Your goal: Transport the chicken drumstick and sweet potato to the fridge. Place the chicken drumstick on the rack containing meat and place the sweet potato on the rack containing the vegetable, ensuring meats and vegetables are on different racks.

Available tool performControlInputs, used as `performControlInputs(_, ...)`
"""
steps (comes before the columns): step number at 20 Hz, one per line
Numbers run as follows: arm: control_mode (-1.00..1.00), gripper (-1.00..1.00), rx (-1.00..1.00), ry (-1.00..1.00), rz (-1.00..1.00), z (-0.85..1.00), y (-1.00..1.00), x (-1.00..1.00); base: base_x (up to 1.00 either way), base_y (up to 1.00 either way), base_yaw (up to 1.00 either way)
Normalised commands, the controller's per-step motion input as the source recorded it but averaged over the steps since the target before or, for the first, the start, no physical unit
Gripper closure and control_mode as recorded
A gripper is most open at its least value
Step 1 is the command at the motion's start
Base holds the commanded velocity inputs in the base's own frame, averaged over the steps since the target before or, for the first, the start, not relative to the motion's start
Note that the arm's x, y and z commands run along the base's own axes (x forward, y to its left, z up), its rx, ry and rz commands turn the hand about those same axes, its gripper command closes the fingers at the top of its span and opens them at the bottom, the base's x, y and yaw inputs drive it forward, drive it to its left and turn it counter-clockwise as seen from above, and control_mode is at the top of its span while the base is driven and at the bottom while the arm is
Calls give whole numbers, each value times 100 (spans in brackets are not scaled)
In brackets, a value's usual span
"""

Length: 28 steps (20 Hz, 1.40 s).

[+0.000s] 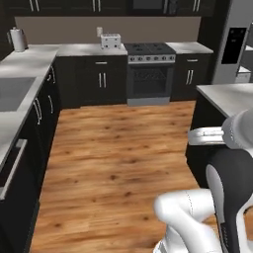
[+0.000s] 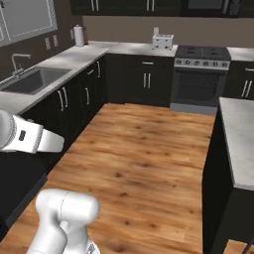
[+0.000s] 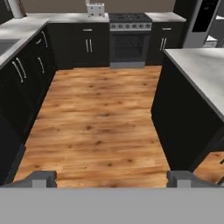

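Note:
The fridge (image 1: 232, 47) stands grey at the far right corner, with a black dispenser panel on its door; white inner shelves show just right of the panel. In the hand view the fridge (image 3: 202, 22) is at the top right. My gripper (image 3: 113, 180) is open, its two dark fingertips (image 3: 43, 178) spread wide apart low in the hand view, with nothing between them and bare wooden floor beyond. The chicken drumstick and the sweet potato are out of view.
A dark island with a grey top (image 1: 227, 94) stands close on the right. Dark cabinets with a counter and sink (image 2: 34, 79) run along the left. A stove (image 1: 149, 54) and a toaster (image 1: 110, 40) are at the back. Open wooden floor (image 1: 118, 148) lies between.

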Motion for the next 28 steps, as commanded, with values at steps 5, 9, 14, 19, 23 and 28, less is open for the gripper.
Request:
performControlInputs(5,100,-100,0,0,0,0,0,0,-100,-35,5)
performControlInputs(9,100,-100,0,0,0,0,0,0,-95,-100,9)
performControlInputs(14,100,-100,0,0,0,0,0,0,-52,-100,14)
performControlInputs(19,100,-100,0,0,0,0,0,0,-32,-100,16)
performControlInputs(23,100,-100,0,0,0,0,0,0,-1,-100,13)
performControlInputs(28,100,-100,0,0,0,0,0,0,7,-100,4)
